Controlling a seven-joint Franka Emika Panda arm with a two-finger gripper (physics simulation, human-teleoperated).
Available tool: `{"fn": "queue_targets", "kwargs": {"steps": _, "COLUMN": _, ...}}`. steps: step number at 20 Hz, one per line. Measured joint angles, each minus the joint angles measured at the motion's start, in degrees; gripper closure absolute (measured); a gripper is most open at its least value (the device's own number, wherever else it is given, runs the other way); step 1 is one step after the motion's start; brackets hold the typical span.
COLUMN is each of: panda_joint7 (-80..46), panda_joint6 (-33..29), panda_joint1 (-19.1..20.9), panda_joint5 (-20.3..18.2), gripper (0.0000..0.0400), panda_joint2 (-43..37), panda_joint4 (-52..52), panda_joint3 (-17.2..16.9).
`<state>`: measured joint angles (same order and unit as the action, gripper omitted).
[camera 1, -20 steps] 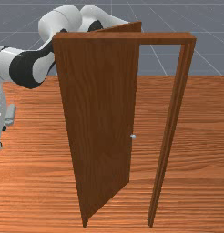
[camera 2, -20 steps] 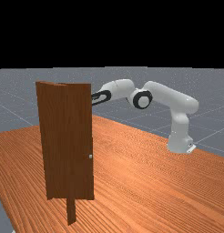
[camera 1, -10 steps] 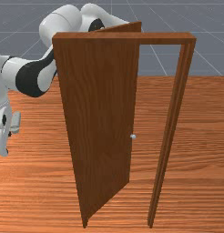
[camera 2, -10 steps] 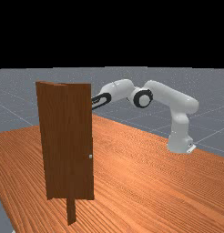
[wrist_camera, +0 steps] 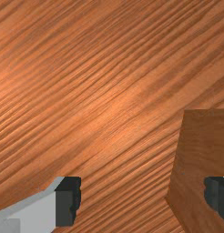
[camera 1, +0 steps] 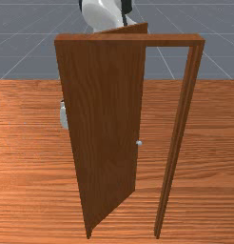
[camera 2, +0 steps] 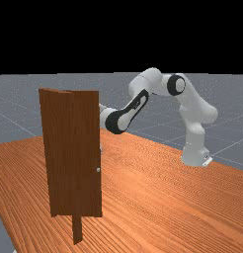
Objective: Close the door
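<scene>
One door [camera 1: 104, 128], open, just beside the tool [wrist_camera: 142, 198] — can't tell if touching. Tool's spread, pinching nothing. Looks like lining up for the push; next, press against the door near its free edge, swing it into the frame [camera 1: 177, 138] — no grasp needed.

There is one door [camera 1: 102, 119], one door knob [camera 1: 139, 143], one door frame [camera 1: 176, 133], one bench [camera 1: 28, 186] and one robot arm [camera 2: 195, 106], with two fingers [wrist_camera: 67, 202].
</scene>
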<state>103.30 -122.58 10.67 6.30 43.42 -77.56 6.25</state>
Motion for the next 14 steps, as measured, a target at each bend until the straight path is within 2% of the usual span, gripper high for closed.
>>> {"fn": "queue_targets", "kwargs": {"steps": 2, "panda_joint7": -6.89, "panda_joint6": 0.14, "panda_joint1": -6.31, "panda_joint5": 0.99, "gripper": 0.0, "panda_joint2": -0.25, "panda_joint4": -0.24, "panda_joint3": 0.77}}
{"fn": "queue_targets", "kwargs": {"steps": 4, "panda_joint7": -6.19, "panda_joint6": 1.75, "panda_joint1": -10.68, "panda_joint5": 2.48, "gripper": 0.0, "panda_joint2": 1.51, "panda_joint4": 3.35, "panda_joint3": 2.38}}
{"fn": "queue_targets", "kwargs": {"steps": 7, "panda_joint7": -18.95, "panda_joint6": 6.1, "panda_joint1": -19.97, "panda_joint5": 2.92, "gripper": 0.0, "panda_joint2": 6.95, "panda_joint4": 13.33, "panda_joint3": 1.97}}
{"fn": "queue_targets", "kwargs": {"steps": 9, "panda_joint7": -24.45, "panda_joint6": 9.64, "panda_joint1": -24.37, "panda_joint5": 2.88, "gripper": 0.0, "panda_joint2": 11.21, "panda_joint4": 21.06, "panda_joint3": 1.65}}
{"fn": "queue_targets", "kwargs": {"steps": 10, "panda_joint7": -29.69, "panda_joint6": 10.98, "panda_joint1": -26.02, "panda_joint5": 2.44, "gripper": 0.0, "panda_joint2": 12.68, "panda_joint4": 23.76, "panda_joint3": 0.95}}
{"fn": "queue_targets", "kwargs": {"steps": 11, "panda_joint7": -49.36, "panda_joint6": 11.98, "panda_joint1": -27.84, "panda_joint5": -0.09, "gripper": 0.0, "panda_joint2": 12.61, "panda_joint4": 23.83, "panda_joint3": -2.23}}
{"fn": "queue_targets", "kwargs": {"steps": 12, "panda_joint7": -63.05, "panda_joint6": 9.93, "panda_joint1": -27.11, "panda_joint5": -2.83, "gripper": 0.0, "panda_joint2": 9.21, "panda_joint4": 17.56, "panda_joint3": -4.62}}
{"fn": "queue_targets", "kwargs": {"steps": 13, "panda_joint7": -57.65, "panda_joint6": 6.47, "panda_joint1": -22.46, "panda_joint5": -3.84, "gripper": 0.0, "panda_joint2": 5.41, "panda_joint4": 10.74, "panda_joint3": -5.14}}
{"fn": "queue_targets", "kwargs": {"steps": 14, "panda_joint7": -48.77, "panda_joint6": 5.48, "panda_joint1": -15.55, "panda_joint5": -4.16, "gripper": 0.0, "panda_joint2": 4.4, "panda_joint4": 9.55, "panda_joint3": -3.62}}
